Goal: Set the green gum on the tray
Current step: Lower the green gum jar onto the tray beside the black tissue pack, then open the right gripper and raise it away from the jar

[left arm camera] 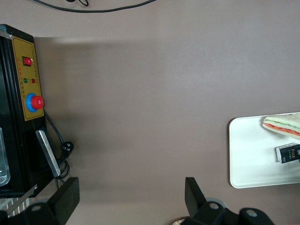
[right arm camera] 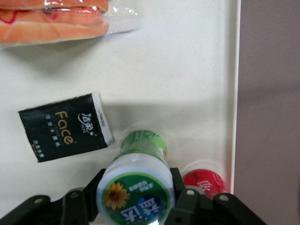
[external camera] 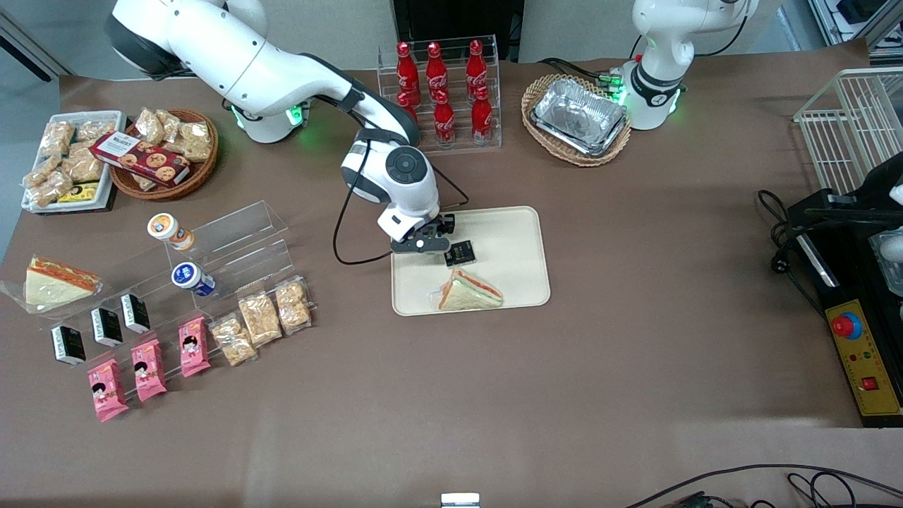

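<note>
Hovering my gripper (right arm camera: pixel 136 206) low over the tray (right arm camera: pixel 197 70), fingers clamped on the green gum (right arm camera: pixel 138 180), upright beside the black packet (right arm camera: pixel 65 126), so it should stand when I let go

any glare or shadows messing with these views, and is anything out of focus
Right wrist view: the green gum in the gripper has a slightly blurred lid and casts a soft shadow on the tray. Left wrist view: tray washed out. Front view: evenly lit, foil containers glinting.
</note>
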